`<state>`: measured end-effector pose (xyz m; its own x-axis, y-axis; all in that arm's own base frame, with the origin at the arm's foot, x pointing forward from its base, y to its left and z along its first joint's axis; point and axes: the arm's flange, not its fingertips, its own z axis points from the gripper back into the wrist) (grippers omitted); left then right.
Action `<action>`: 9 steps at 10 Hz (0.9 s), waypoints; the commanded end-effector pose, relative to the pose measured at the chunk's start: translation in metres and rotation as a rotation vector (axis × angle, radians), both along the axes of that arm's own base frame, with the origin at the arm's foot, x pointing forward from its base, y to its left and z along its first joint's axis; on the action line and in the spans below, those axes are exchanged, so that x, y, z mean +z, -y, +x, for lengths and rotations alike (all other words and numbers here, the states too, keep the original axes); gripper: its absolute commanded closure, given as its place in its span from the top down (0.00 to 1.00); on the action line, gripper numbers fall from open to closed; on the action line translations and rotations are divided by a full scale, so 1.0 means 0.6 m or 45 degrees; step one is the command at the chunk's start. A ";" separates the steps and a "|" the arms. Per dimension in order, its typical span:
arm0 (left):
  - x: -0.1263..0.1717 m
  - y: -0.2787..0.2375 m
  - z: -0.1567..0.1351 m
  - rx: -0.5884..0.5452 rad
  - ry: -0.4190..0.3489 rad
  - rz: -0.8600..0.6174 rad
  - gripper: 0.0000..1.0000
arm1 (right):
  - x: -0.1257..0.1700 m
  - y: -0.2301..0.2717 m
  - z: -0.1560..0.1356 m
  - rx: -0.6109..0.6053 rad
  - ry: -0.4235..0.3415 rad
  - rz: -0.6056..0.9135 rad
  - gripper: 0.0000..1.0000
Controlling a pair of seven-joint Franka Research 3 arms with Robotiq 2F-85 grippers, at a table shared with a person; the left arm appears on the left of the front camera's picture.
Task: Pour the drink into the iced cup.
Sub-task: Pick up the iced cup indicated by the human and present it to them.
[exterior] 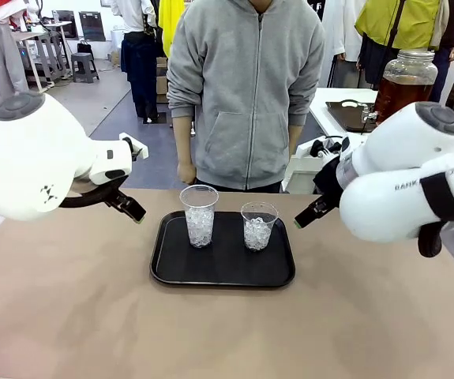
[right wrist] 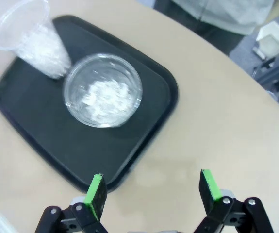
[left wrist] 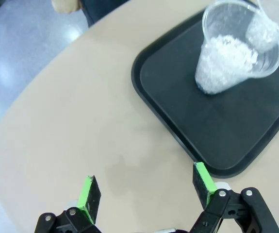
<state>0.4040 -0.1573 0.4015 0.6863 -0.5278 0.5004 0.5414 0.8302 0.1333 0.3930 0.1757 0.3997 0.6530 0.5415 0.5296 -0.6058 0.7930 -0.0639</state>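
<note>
Plainly, both my pincers hang wide and empty: left pincer [exterior: 139, 215] at the tray's [exterior: 223, 278] nine o'clock, right pincer [exterior: 298, 223] at three. The drink [exterior: 400, 93] stands at one o'clock, well apart, nearer my right arm.

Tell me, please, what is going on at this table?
Nothing is being handled yet. A taller cup and a shorter cup, both clear, stand on a black tray with only ice inside. The left tool and the right tool are open and empty, one at each side of the tray. A person stands at the far side, touching nothing. The amber drink is in a glass jar on a white table behind.
</note>
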 end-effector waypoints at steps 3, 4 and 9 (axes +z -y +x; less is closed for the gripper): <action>0.113 -0.014 0.034 0.042 -0.069 -0.204 1.00 | 0.106 0.066 0.027 -0.007 -0.135 0.278 1.00; 0.129 -0.024 0.045 0.073 -0.107 -0.273 1.00 | 0.120 0.079 0.031 -0.013 -0.179 0.351 1.00; 0.131 -0.071 0.078 0.189 -0.322 -0.755 1.00 | 0.113 0.169 0.081 -0.023 -0.500 0.861 1.00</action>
